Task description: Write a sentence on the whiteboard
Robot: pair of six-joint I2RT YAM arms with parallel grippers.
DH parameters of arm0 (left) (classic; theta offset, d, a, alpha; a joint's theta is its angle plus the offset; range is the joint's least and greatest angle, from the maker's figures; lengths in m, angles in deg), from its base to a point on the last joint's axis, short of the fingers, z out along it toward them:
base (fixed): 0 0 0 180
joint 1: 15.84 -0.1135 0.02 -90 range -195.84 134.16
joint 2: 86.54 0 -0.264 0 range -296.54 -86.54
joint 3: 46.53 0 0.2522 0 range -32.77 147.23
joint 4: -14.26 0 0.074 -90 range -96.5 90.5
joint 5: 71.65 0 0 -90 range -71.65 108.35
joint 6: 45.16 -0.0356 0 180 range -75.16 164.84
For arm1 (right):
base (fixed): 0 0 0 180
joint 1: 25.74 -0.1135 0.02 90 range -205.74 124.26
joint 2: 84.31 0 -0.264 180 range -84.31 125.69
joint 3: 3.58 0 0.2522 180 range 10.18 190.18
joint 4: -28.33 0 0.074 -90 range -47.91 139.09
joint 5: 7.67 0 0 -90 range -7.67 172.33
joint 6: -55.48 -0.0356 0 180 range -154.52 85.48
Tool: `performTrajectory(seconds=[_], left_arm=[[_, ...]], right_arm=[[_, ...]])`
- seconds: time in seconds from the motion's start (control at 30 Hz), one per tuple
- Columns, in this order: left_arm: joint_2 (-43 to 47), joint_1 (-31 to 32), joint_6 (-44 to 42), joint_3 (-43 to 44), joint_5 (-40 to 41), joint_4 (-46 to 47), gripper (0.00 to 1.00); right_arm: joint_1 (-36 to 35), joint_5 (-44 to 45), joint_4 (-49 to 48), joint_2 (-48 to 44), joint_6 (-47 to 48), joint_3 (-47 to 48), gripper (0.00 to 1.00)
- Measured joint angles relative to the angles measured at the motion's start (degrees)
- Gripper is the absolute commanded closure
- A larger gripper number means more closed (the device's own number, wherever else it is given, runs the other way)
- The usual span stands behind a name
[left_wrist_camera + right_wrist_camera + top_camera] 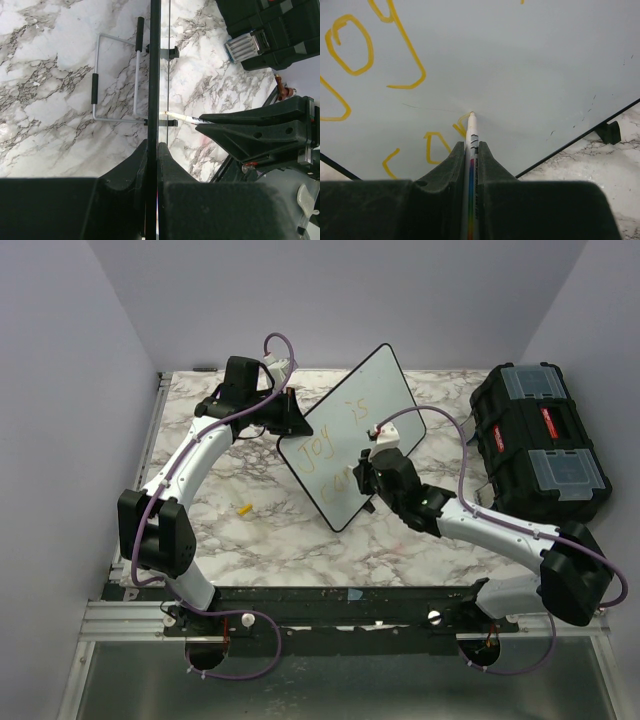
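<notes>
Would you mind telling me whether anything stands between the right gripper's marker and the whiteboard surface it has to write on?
Nothing visible does. The marker held in the right gripper has its tip on the whiteboard, beside the yellow letters. The left gripper clamps the board's edge, away from the writing.

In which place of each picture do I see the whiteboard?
Top external: the whiteboard is the white slanted panel at centre.
Left wrist: edge-on, a thin dark vertical line at centre.
Right wrist: its white face fills the upper picture.
Shared landmark: the right gripper, its marker touching the board.
</notes>
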Motion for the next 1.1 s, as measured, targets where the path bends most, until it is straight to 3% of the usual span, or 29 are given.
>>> performTrajectory(seconds=[1.1], left_arm=[[0.0,0.0,0.0,0.0,0.1,0.0,1.0]], right_arm=[[0.7,0.0,-0.7,-1.3,-3.3,-4.7,0.99]])
